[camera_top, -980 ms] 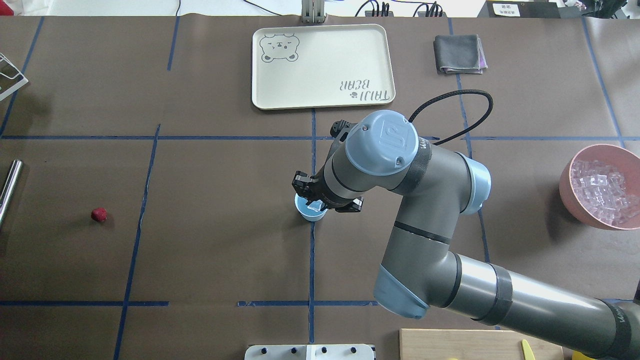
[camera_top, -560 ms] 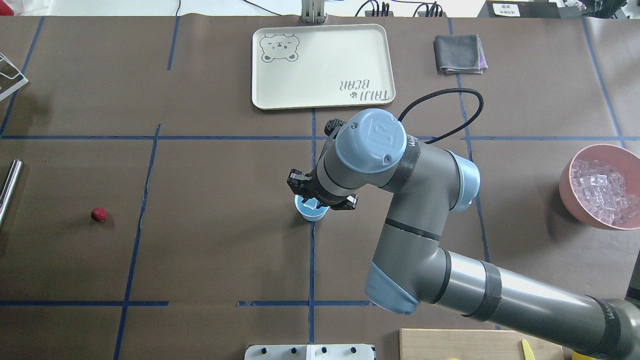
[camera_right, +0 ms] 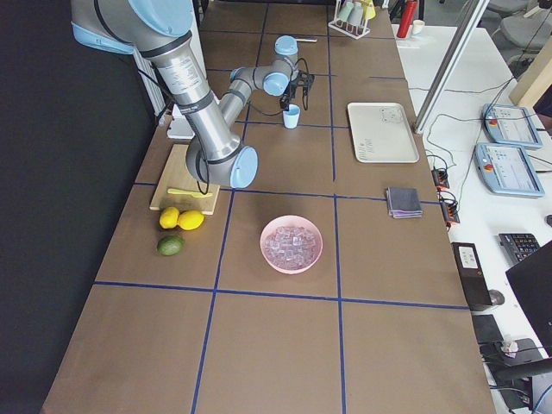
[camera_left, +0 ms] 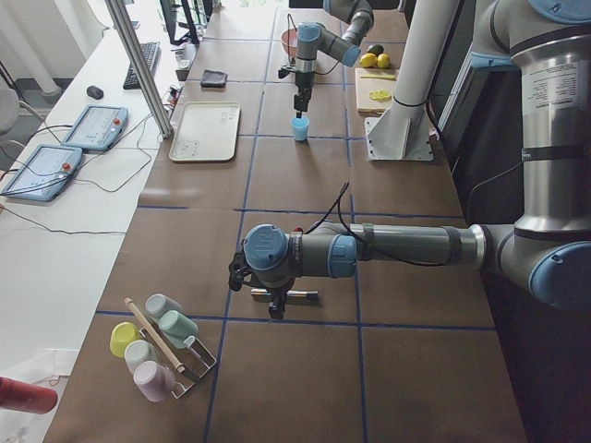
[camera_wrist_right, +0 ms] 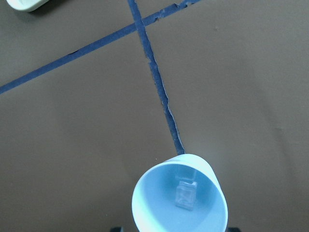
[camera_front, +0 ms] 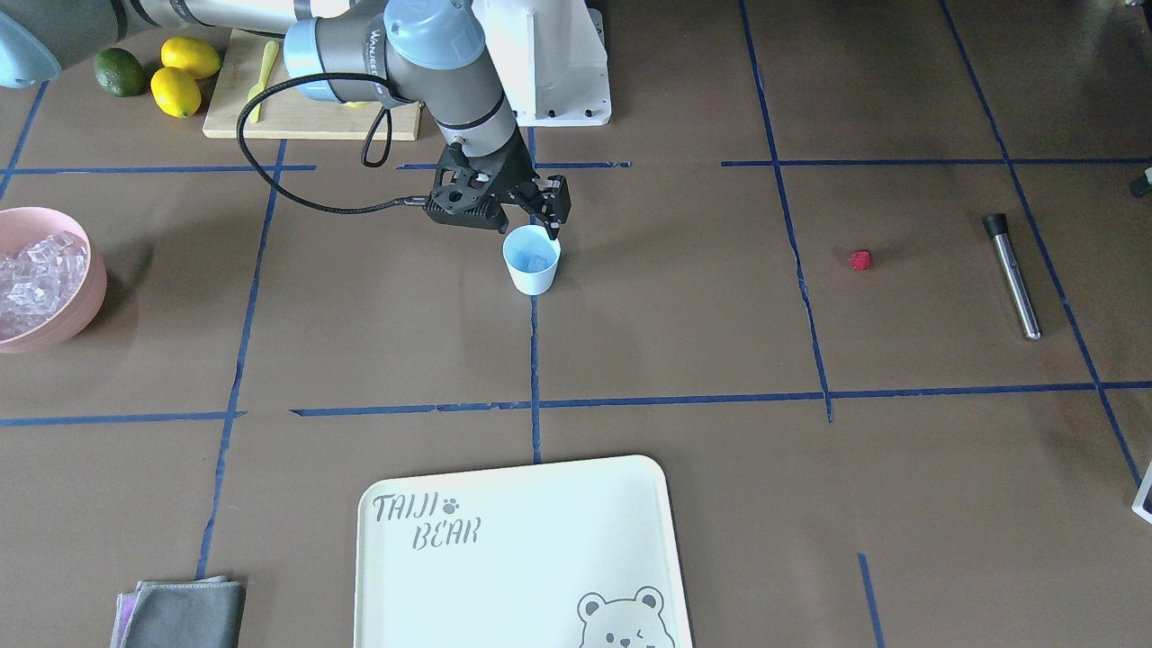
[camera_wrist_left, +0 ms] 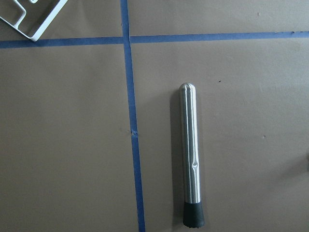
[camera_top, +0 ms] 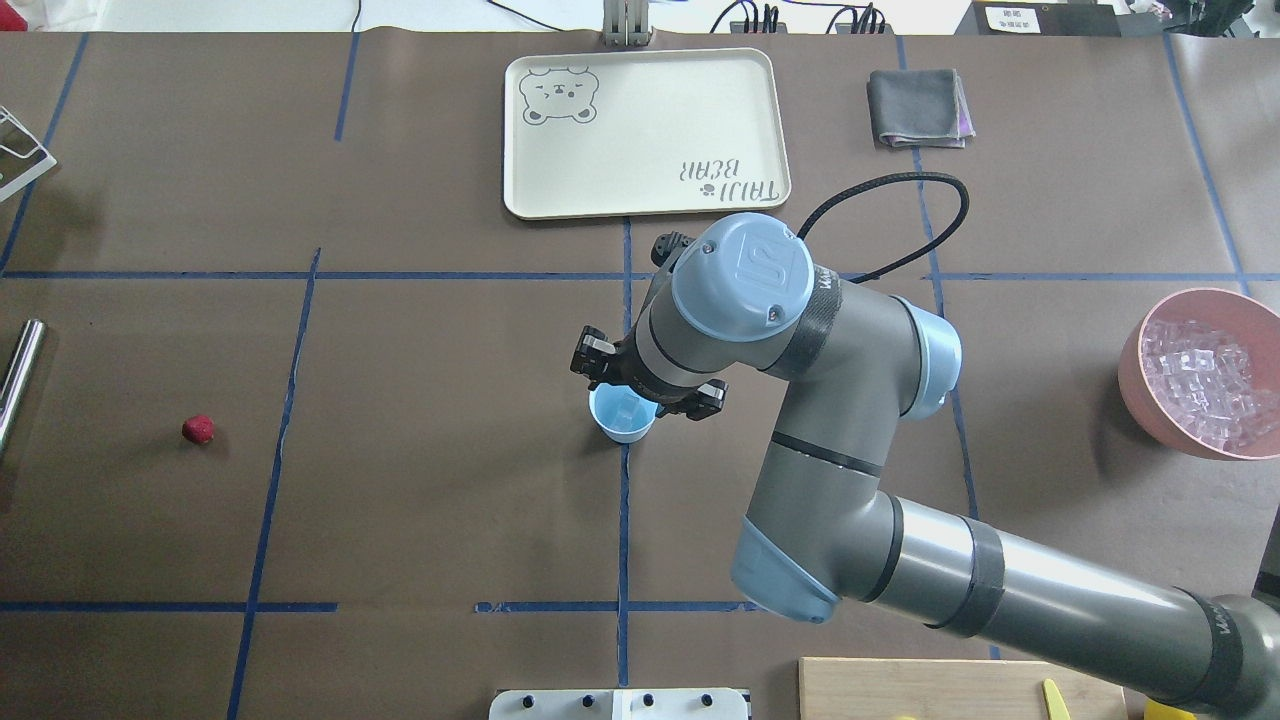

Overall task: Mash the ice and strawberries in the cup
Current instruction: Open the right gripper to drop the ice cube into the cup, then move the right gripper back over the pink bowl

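The light-blue cup (camera_top: 620,428) stands at the table's middle, on a blue tape line. One clear ice cube (camera_wrist_right: 186,195) lies on its bottom and also shows in the front view (camera_front: 537,263). My right gripper (camera_top: 648,380) hangs just above the cup's far rim, jaws open and empty. The small red strawberry (camera_top: 198,430) lies alone far to the left. My left gripper (camera_left: 272,309) shows only in the left side view, above a steel muddler (camera_wrist_left: 190,154). It is open.
A pink bowl (camera_top: 1135,365) holding many ice cubes (camera_top: 1205,380) stands at the right edge. A cream tray (camera_top: 645,130) and a grey cloth (camera_top: 918,108) lie at the back. A cutting board (camera_front: 310,112) with lemons (camera_front: 184,76) lies near the robot's base.
My right arm has shifted a little left and away from the robot's base, so more of the cup's inside shows. The ice cube lies in the cup and the jaws stay open.
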Robot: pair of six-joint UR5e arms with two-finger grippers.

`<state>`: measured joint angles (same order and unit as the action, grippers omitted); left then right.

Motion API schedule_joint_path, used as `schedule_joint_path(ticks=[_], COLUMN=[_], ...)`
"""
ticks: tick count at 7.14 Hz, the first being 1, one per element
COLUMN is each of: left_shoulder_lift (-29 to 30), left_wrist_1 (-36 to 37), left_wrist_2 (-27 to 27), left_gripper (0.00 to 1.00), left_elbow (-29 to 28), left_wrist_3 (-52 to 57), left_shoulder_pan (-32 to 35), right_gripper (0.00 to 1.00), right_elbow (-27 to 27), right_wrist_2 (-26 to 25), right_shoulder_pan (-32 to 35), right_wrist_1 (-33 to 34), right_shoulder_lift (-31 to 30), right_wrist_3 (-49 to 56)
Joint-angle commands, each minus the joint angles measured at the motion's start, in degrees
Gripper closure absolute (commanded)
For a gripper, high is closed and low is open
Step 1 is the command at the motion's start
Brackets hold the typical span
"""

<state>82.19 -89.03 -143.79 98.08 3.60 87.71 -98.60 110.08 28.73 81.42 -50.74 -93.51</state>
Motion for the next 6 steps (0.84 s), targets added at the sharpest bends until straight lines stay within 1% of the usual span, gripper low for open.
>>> schedule_joint_path(ticks=[1, 2, 3, 4, 5, 6], left_shoulder_lift=[0.0, 0.0, 0.0, 0.0, -0.1, -0.1], left_wrist_1=[0.0, 0.0, 0.0, 0.0, 0.0, 0.0], left_wrist_2=[0.0, 0.0, 0.0, 0.0, 0.0, -0.1], left_gripper=[0.0, 0.0, 0.0, 0.0, 0.0, 0.0], left_elbow=[0.0, 0.0, 0.0, 0.0, 0.0, 0.0], left_wrist_3=[0.0, 0.0, 0.0, 0.0, 0.0, 0.0], left_shoulder_pan=[0.0, 0.0, 0.0, 0.0, 0.0, 0.0], right_gripper=[0.0, 0.0, 0.0, 0.0, 0.0, 0.0], right_elbow=[-6.7, -10.2, -12.2, -14.3, -15.9, -15.7], right_wrist_2=[6.9, 11.8, 17.4, 20.1, 20.3, 20.3], right_shoulder_pan=[7.6, 12.9, 19.5, 23.7, 25.8, 28.5], right_wrist_1=[0.3, 0.3, 0.3, 0.3, 0.0, -0.6], right_shoulder_lift=[-8.3, -13.8, -19.2, -25.1, -31.5, -37.4], right_wrist_3=[8.8, 17.2, 24.7, 31.4, 39.1, 49.2])
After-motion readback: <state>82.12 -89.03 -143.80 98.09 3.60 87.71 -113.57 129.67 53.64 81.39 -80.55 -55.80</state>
